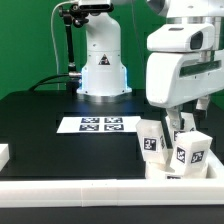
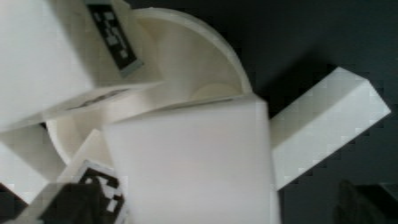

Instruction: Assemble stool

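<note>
The stool parts are bunched at the exterior view's right, by the front rail. The round white seat shows from above in the wrist view, with tagged white legs around it. In the exterior view one tagged leg stands upright, and a second leg stands beside it under my hand. My gripper reaches down onto that second leg. In the wrist view this leg fills the space between my fingers, and my gripper is open around it. The fingertips are mostly hidden.
The marker board lies flat on the black table in the middle. A white border rail runs along the front edge, and a short white block sits at the left. The robot base stands at the back.
</note>
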Controlling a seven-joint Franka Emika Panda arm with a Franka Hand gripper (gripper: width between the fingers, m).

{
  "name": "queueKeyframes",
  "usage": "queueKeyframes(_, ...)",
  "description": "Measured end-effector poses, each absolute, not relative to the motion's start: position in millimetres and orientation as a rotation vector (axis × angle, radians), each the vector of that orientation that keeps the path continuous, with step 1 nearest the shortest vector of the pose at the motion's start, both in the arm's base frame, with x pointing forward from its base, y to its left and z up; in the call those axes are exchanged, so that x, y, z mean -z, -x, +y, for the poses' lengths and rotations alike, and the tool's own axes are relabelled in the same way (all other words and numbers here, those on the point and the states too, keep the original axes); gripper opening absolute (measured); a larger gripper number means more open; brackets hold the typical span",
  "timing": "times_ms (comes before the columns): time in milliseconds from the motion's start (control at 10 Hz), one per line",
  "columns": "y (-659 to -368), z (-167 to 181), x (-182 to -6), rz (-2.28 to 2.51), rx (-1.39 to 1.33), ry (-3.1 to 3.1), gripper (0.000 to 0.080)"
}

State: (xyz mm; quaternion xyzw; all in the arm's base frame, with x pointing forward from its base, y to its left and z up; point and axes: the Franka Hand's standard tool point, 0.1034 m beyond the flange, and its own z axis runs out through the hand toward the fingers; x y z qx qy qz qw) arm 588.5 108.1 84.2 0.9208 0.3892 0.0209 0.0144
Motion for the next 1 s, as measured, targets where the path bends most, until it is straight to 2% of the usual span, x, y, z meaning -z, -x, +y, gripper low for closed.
queueKeyframes(200, -589, 107, -84.2, 1.205, -0.065, -2.869, 0.0392)
queueKeyframes(300, -589, 106, -84.5, 1.202, -0.067, -2.870, 0.0392)
queueKeyframes(400, -589, 106, -84.5, 1.191, -0.067, -2.874, 0.0338)
queueKeyframes(600, -589, 106, -84.5, 1.105, -0.068, -2.910, 0.0338)
queueKeyframes(1000, -589, 96, -86.6, 0.531, 0.023, -3.104, 0.0338)
